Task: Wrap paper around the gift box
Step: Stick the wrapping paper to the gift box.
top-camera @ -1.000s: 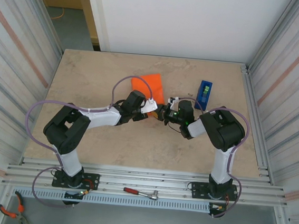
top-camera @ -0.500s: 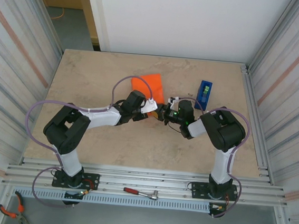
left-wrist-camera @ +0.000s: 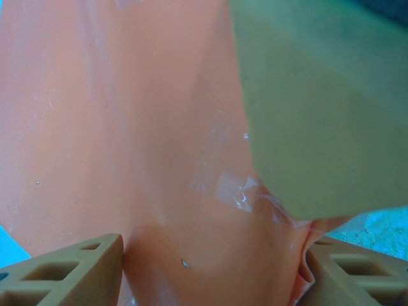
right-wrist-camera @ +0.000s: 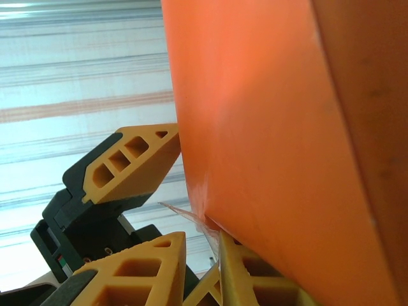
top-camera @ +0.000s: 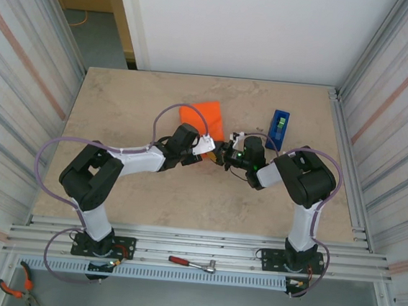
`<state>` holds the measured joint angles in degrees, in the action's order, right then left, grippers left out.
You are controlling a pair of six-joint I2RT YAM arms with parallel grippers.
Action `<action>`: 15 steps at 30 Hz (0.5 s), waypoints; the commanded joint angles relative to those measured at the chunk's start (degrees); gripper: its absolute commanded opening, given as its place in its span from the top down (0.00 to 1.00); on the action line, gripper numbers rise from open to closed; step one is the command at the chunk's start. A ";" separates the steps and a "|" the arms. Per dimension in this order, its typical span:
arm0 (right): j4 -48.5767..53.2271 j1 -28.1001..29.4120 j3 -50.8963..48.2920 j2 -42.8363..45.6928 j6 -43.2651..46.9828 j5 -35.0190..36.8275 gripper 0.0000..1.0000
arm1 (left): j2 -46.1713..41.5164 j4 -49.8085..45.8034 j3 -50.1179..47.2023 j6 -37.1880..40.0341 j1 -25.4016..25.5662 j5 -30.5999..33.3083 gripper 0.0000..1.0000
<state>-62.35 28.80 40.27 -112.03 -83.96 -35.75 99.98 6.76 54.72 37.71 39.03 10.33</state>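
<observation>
Orange paper (top-camera: 204, 115) lies a little toward 12 o'clock from the table's middle. It is folded into a block with flat faces and a sharp edge, so the gift box is most likely inside, hidden from sight. Both arms meet at its 6 o'clock end. The left gripper (left-wrist-camera: 213, 280) has its fingers set wide with the wrapped block between them and paper pressed against both, so it grips the parcel across its width. The right gripper (right-wrist-camera: 203, 268) has its jaws close together, a wisp of clear tape (right-wrist-camera: 191, 213) rising from the slit; whether they pinch it I cannot tell. A blue tape dispenser (top-camera: 279, 128) stands at 3 o'clock of the parcel. I judge the parcel light, and stiff only where the box backs it. The thin sheet will crease, tear or slip, so hold across box-backed faces, never by loose flaps.
</observation>
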 commanded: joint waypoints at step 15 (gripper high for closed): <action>2.38 -0.90 -0.45 2.12 0.41 1.27 0.78 | 0.64 -3.28 -0.84 0.25 0.70 -2.46 0.36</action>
<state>-61.36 28.56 40.27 -111.61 -83.96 -35.66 99.98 6.79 54.74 37.74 39.05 10.24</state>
